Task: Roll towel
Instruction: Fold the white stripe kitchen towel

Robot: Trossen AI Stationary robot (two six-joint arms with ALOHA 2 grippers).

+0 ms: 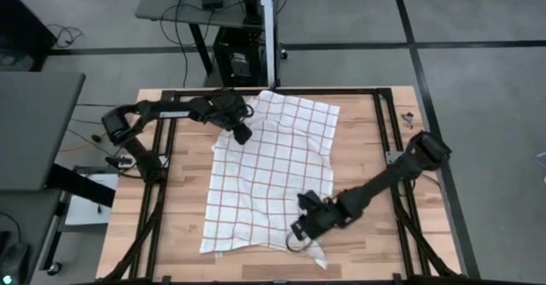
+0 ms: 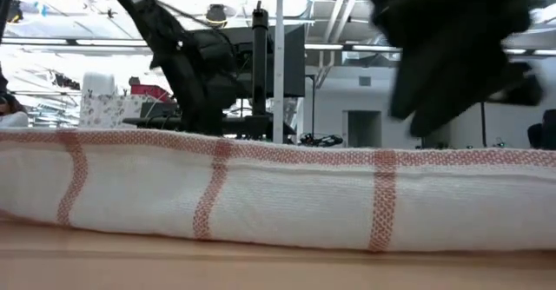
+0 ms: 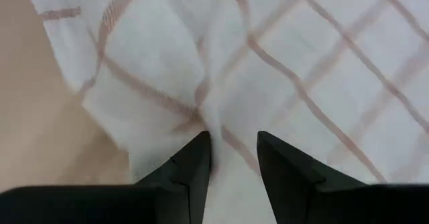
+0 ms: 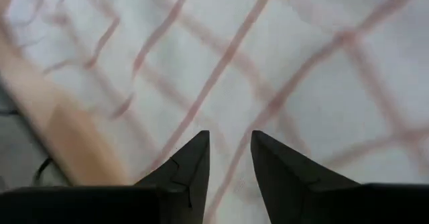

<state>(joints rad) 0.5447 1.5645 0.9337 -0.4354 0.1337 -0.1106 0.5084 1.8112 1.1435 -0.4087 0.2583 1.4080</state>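
The white towel [image 1: 269,174] with reddish-brown grid lines lies spread on the wooden table, its long side running from far to near. It is creased near its far left corner [image 1: 229,142]. In the low view its near edge [image 2: 278,194] shows as a thick band on the table. My left gripper [image 1: 243,133] is over the towel's far left part, fingers a little apart over a crease [image 3: 209,113]. My right gripper [image 1: 299,229] is over the towel's near right part, near the near edge, fingers a little apart, and shows above the towel in the low view [image 2: 452,56]. My left gripper points down at the creased cloth [image 3: 231,150] near the towel's far left corner, one finger on either side of the crease. Whether its fingertips [image 3: 198,150] touch the cloth, I cannot tell.
A black metal frame [image 1: 388,140] runs along the table's edges. The arm bases stand at the left [image 1: 119,131] and right [image 1: 426,148]. Bare wood [image 1: 179,217] lies left of the towel and more [image 1: 367,123] to its right. A desk with cables [image 1: 205,3] stands beyond the far edge.
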